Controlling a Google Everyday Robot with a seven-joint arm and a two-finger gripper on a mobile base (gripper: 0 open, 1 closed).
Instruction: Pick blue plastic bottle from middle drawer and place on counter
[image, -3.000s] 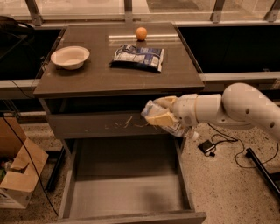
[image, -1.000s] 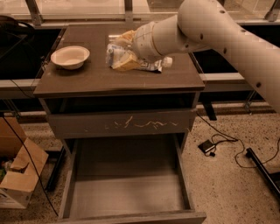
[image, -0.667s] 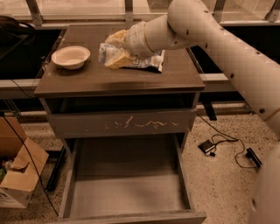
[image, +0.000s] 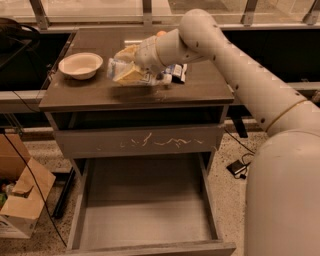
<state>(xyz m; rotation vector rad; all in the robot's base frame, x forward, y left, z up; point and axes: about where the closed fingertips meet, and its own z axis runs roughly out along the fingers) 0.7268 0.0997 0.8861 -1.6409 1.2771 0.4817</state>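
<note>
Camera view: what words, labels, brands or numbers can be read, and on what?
On the blue plastic bottle, held by the tool over the counter: label print illegible.
On the snack bag: print illegible.
No other text visible.

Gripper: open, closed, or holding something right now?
Gripper: partly open around the small clear plastic bottle with pale bluish label, above the dark grey-brown counter.

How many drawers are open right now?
1: the middle drawer, pulled out. The scratched drawer above is shut. The gripper holds the blue plastic bottle over the counter.
</note>
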